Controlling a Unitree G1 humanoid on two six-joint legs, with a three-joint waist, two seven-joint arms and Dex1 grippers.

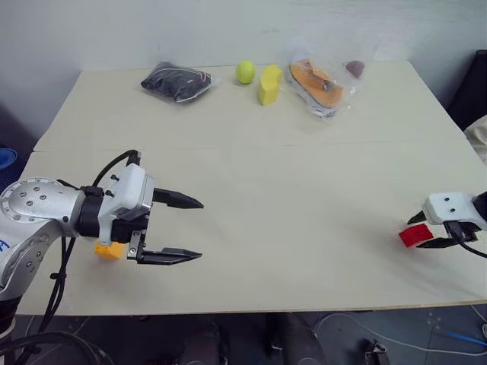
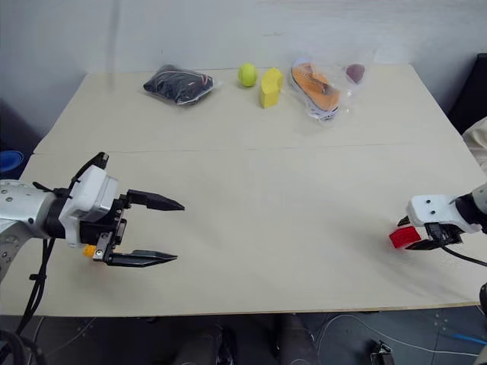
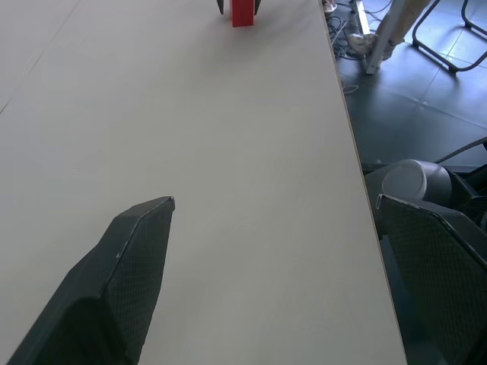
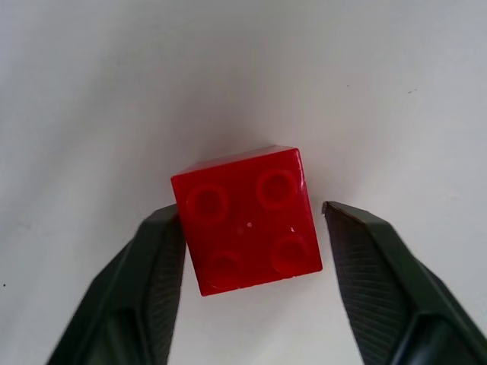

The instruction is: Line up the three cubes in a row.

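Between the right tool's (image 4: 251,228) narrowed fingers sits a glossy, four-studded red cube (image 4: 245,219); left tool (image 1: 176,228) wide.

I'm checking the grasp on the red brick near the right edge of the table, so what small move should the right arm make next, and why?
Probably finish closing the right gripper. The red brick sits on the table between its jaws: one finger looks against the brick's side, while a thin gap remains at the other finger. Lifting now might let it slip.
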